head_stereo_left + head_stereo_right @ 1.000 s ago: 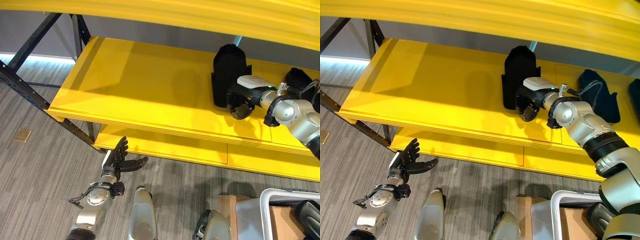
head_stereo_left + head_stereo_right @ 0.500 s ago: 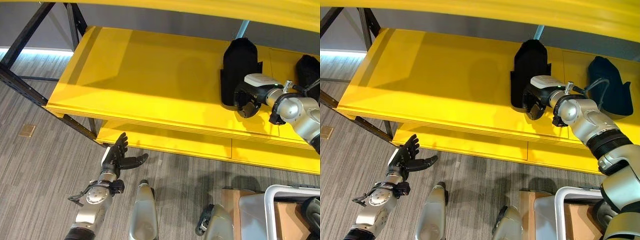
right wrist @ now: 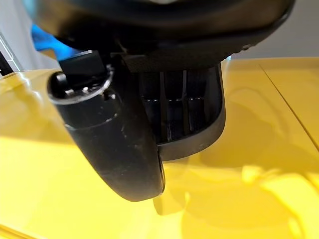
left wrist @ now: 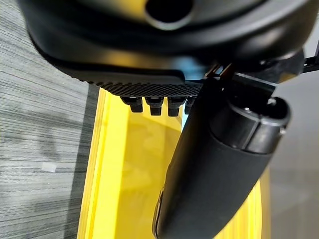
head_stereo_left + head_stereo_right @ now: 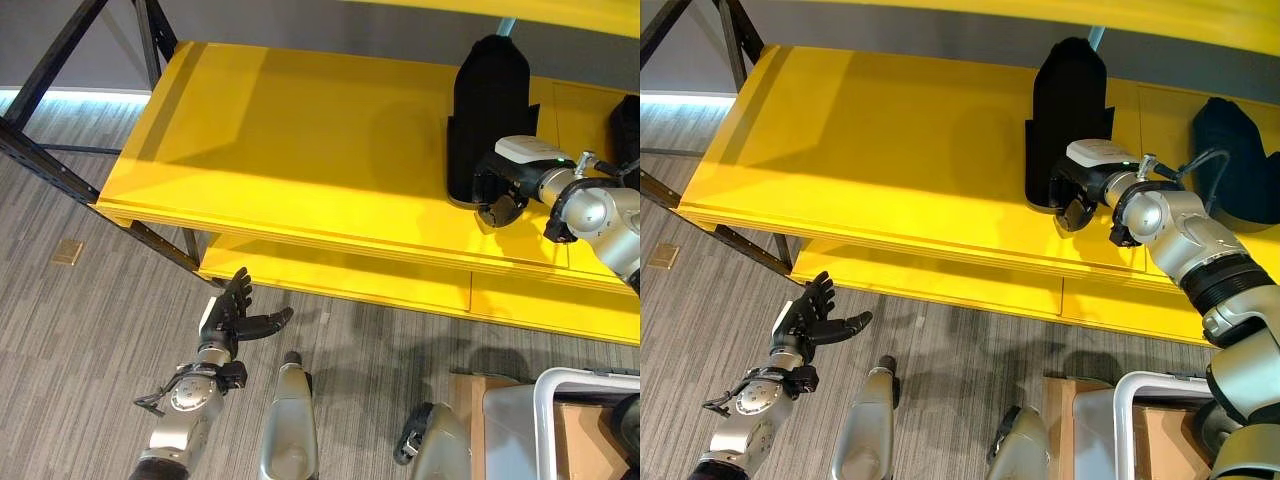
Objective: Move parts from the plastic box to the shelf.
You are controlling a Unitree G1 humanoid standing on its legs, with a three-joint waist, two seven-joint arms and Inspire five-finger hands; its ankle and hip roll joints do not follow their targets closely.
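Note:
A tall black part (image 5: 490, 110) stands upright on the yellow shelf (image 5: 300, 150), towards its right. My right hand (image 5: 497, 195) is at the part's lower right edge, fingers curled at its base. In the right wrist view the thumb (image 3: 114, 144) lies beside my curled fingers. My left hand (image 5: 232, 315) hangs low over the floor in front of the lower shelf board (image 5: 330, 285). Its fingers are straight and spread and it holds nothing; its thumb (image 4: 219, 164) is seen from close.
A second black part (image 5: 1240, 165) lies on the shelf further right. The plastic box (image 5: 560, 400) with a white rim stands on the floor at the lower right. Dark steel shelf legs (image 5: 60, 170) run at the left. The shelf's left half is bare.
The whole picture has shifted, so the camera has moved. My right hand stays at the part's base and my left hand hangs as before.

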